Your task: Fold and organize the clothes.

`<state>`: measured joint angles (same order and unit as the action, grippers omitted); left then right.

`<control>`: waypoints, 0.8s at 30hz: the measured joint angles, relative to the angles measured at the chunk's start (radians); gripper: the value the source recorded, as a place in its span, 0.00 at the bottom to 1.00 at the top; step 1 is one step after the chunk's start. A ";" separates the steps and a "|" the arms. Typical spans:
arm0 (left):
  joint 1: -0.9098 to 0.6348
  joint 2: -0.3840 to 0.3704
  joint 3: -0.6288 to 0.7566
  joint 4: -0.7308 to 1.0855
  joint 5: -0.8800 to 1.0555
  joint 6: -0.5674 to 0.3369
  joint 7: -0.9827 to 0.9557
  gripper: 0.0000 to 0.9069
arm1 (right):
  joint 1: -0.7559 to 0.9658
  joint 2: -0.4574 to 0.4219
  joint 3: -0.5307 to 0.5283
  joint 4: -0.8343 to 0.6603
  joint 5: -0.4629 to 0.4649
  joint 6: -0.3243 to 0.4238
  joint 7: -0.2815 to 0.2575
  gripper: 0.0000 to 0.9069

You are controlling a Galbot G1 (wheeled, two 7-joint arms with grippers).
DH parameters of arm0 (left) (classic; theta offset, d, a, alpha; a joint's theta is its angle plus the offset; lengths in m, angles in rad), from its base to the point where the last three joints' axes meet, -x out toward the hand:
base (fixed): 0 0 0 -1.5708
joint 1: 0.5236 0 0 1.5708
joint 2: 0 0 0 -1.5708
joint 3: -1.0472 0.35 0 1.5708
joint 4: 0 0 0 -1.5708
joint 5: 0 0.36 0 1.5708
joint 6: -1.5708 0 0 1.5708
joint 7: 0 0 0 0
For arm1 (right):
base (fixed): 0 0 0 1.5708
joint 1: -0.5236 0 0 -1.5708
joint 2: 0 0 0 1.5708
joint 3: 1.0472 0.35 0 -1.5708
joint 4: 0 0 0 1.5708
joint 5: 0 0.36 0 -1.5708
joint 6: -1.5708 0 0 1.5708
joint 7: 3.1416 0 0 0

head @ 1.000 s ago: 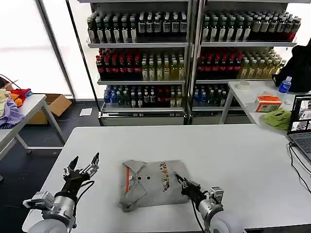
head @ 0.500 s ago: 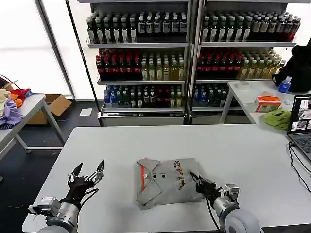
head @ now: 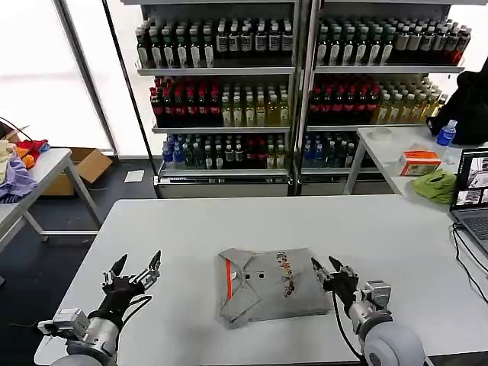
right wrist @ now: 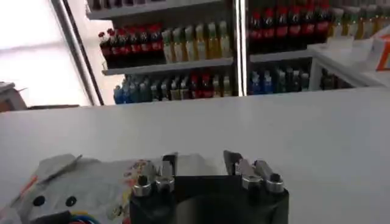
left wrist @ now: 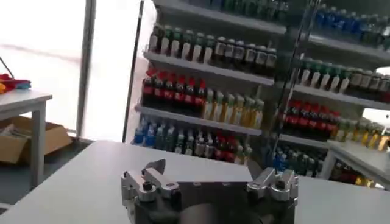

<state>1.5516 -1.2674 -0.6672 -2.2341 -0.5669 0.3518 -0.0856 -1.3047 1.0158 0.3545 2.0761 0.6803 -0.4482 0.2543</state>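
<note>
In the head view, the grey polo (head: 267, 282) lies folded at lower centre on the white table (head: 381, 236); my left gripper (head: 136, 271) and right gripper (head: 332, 268) flank it, jaws apart. It looks soft and light; I'd pinch a folded edge. In the right wrist view, drink shelves (right wrist: 183, 42) line the room behind.
</note>
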 measured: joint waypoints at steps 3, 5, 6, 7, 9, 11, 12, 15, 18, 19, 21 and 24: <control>0.003 -0.003 -0.006 -0.005 -0.002 0.000 0.001 1.00 | 0.029 0.017 -0.029 0.002 -0.032 0.015 -0.001 1.00; 0.009 -0.006 -0.010 -0.007 -0.002 0.000 0.004 1.00 | 0.055 0.033 -0.059 -0.007 -0.059 0.023 0.000 1.00; 0.011 -0.008 -0.012 -0.007 -0.002 0.000 0.004 1.00 | 0.068 0.042 -0.076 -0.016 -0.074 0.027 0.000 1.00; 0.013 -0.011 -0.013 -0.006 -0.002 0.000 0.004 1.00 | 0.082 0.053 -0.095 -0.027 -0.092 0.031 0.001 1.00; 0.014 -0.015 -0.016 -0.006 -0.002 0.000 0.005 1.00 | 0.111 0.077 -0.135 -0.053 -0.126 0.036 0.005 1.00; 0.016 -0.020 -0.020 -0.010 -0.004 0.002 0.005 1.00 | 0.139 0.102 -0.176 -0.079 -0.160 0.033 0.013 1.00; 0.017 -0.022 -0.023 -0.013 -0.006 0.002 0.005 1.00 | 0.150 0.111 -0.193 -0.091 -0.175 0.027 0.015 1.00; 0.017 -0.025 -0.030 -0.014 -0.010 0.003 0.007 1.00 | 0.183 0.129 -0.246 -0.126 -0.212 -0.004 0.019 1.00; 0.017 -0.031 -0.036 -0.013 -0.013 0.003 0.008 1.00 | 0.205 0.139 -0.291 -0.151 -0.233 -0.033 0.025 1.00; 0.017 -0.032 -0.036 -0.014 -0.015 0.004 0.008 1.00 | 0.209 0.140 -0.304 -0.157 -0.240 -0.042 0.029 1.00; 0.016 -0.036 -0.038 -0.018 -0.022 0.008 0.006 1.00 | 0.215 0.142 -0.328 -0.165 -0.255 -0.057 0.035 1.00; 0.013 -0.040 -0.040 -0.023 -0.033 0.011 0.004 1.00 | 0.218 0.142 -0.358 -0.181 -0.276 -0.075 0.040 1.00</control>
<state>1.5649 -1.3075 -0.7071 -2.2573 -0.5998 0.3626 -0.0813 -1.0866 1.1579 -0.0039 1.8947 0.4041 -0.5230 0.2939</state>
